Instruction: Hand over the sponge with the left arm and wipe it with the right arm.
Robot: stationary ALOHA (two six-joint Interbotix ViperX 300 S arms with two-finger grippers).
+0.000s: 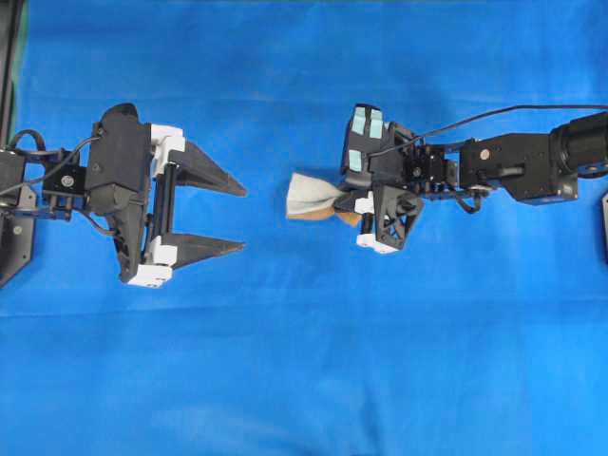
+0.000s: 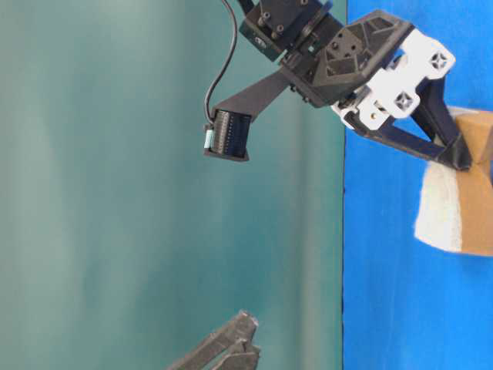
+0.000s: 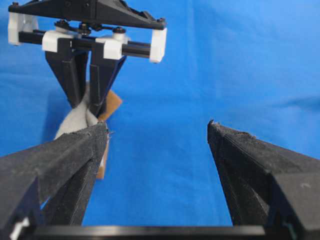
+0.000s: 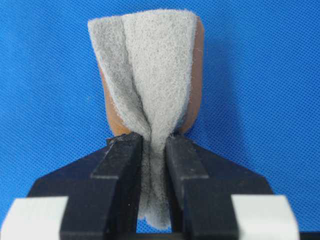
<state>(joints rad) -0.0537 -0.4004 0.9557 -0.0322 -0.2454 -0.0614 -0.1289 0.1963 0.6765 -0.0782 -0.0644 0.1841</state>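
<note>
Right gripper (image 4: 152,150), taped with pale teal patches on its wrist housing, jaws nearly closed and pinching the sponge (image 4: 150,75) at one end; the soft pad is squeezed into a fold between the two black fingers (image 4: 117,165), its grey-white face toward the wrist camera and its orange-brown layer showing behind along both sides. Overhead view: the right gripper (image 1: 344,202) sits a little right of the middle of the blue tabletop (image 1: 304,380), pointing toward the left edge, with the sponge (image 1: 309,195) projecting from its fingertips toward the left arm; whether the sponge touches the blue surface cannot be told. Table-level view: the right gripper (image 2: 460,159) enters from the top, white clips at the finger bases, and the sponge (image 2: 451,216) is held at its tips against the blue background, pale face beside the orange-brown layer.

Left gripper (image 1: 242,218), plain black wrist housing with white clips, jaws spread wide and holding nothing; it lies toward the left edge of the tabletop and points at the sponge, with a gap of bare blue surface between its fingertips and the pad. Left wrist view: the two wide-apart fingers (image 3: 240,155) frame the right gripper (image 3: 90,107) ahead at upper left, with the sponge (image 3: 75,120) clamped in it, partly hidden behind the nearer left finger
</note>
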